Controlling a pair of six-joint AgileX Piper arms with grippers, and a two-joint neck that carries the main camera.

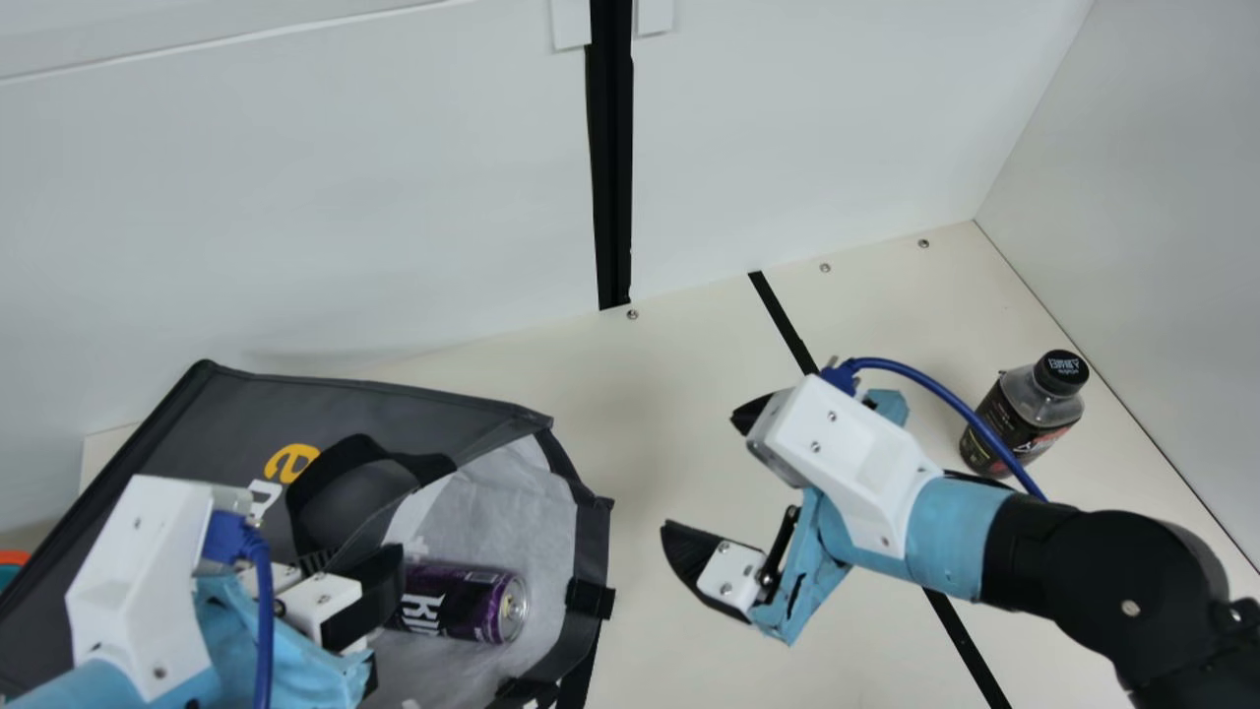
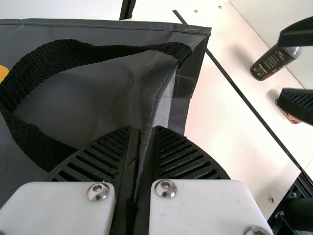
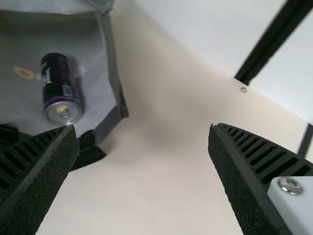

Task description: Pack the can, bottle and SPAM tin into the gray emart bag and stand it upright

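Note:
My left gripper (image 1: 340,569) is at the gray bag (image 1: 394,404), which lies on its side with its mouth facing the main view's right. In the left wrist view the gripper (image 2: 142,134) is closed on a fold of the bag's side beside the black handle (image 2: 93,51). The purple can (image 1: 458,603) lies inside near the mouth. My right gripper (image 1: 704,478) stands open and empty above the table; the right wrist view has the gripper (image 3: 143,129) apart from the can (image 3: 59,90). The bottle (image 1: 1024,414) stands upright. Part of the tin (image 2: 289,113) shows behind a right finger.
White walls (image 1: 325,197) rise behind and at the right of the table (image 1: 650,414). A black strip (image 1: 783,320) crosses the table under my right arm. Bare table lies between the bag's mouth and that arm. An orange and green thing (image 1: 12,561) is at the far left edge.

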